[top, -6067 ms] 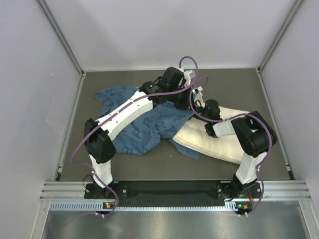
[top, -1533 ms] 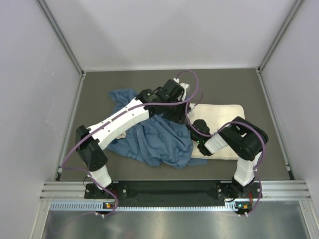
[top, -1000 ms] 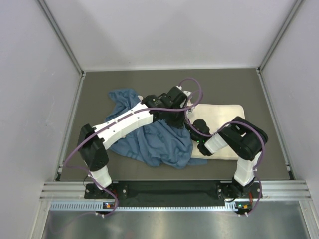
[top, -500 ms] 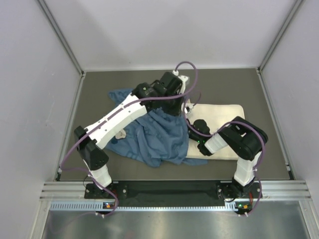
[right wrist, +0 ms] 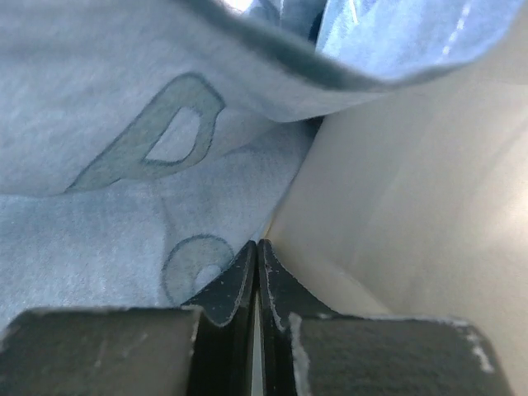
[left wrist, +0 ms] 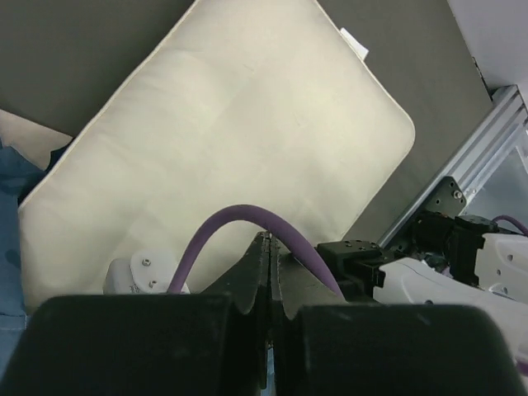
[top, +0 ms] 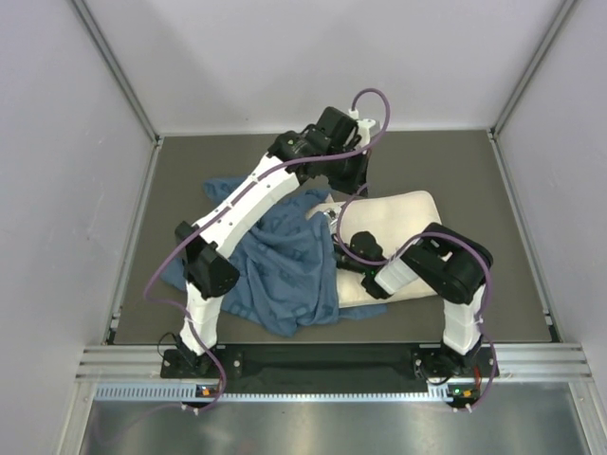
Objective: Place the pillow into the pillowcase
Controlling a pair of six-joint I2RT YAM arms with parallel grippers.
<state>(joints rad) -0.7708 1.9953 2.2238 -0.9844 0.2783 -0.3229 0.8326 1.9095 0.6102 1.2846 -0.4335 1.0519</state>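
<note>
The cream pillow (top: 403, 223) lies slanted on the mat, and its left end is under the blue pillowcase (top: 275, 261). My left gripper (top: 349, 178) is raised above the pillow's far left corner. It is shut and empty. The left wrist view shows these jaws (left wrist: 268, 239) closed above the pillow (left wrist: 231, 124), with the pillow's white tag (left wrist: 355, 43) at the far end. My right gripper (top: 340, 258) is shut at the pillow's left edge. In the right wrist view its tip (right wrist: 257, 245) sits where the lettered pillowcase (right wrist: 124, 165) meets the pillow (right wrist: 412, 206).
The dark grey mat (top: 455, 161) is enclosed by pale walls on three sides. An aluminium rail (top: 332, 360) runs along the near edge. The pillowcase spreads crumpled over the left half of the mat. The right arm (left wrist: 462, 256) shows below the left wrist.
My left gripper has hardly moved. My right gripper and the pillow have shifted left, and the pillow has turned. The pillowcase has spread further left.
</note>
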